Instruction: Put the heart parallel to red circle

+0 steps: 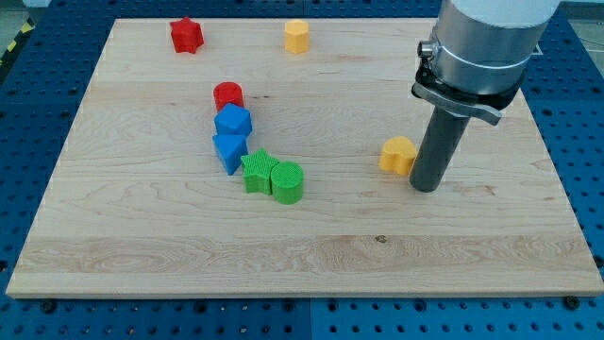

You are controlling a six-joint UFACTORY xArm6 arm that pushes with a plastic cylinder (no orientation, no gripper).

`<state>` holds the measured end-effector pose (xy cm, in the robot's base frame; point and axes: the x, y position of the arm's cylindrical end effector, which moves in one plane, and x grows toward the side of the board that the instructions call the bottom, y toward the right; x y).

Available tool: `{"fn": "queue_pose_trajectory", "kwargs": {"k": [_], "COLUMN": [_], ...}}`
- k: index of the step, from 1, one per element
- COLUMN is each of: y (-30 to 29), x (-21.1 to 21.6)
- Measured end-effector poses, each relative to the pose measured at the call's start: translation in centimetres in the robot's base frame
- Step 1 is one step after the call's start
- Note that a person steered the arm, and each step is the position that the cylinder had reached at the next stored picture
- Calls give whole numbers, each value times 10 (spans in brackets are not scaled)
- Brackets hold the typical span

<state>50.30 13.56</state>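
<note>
A yellow heart (397, 155) lies on the wooden board right of centre. My tip (427, 186) rests on the board just to the heart's right, touching or nearly touching it. The red circle (228, 95) sits left of centre, at the top of a chain of blocks. The heart is far to the right of the red circle and lower in the view.
Below the red circle run a blue pentagon-like block (233, 122), a blue triangle (229, 150), a green star (257, 172) and a green cylinder (288, 182). A red star (186, 36) and a yellow hexagon (297, 36) lie near the view's top edge.
</note>
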Motion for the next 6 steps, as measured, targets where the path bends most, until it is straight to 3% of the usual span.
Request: {"fn": "queue_pose_trajectory", "kwargs": {"k": [2,3,4,6], "y": [-15,-48,-45,-19], "x": [15,-2,-26,-15]}}
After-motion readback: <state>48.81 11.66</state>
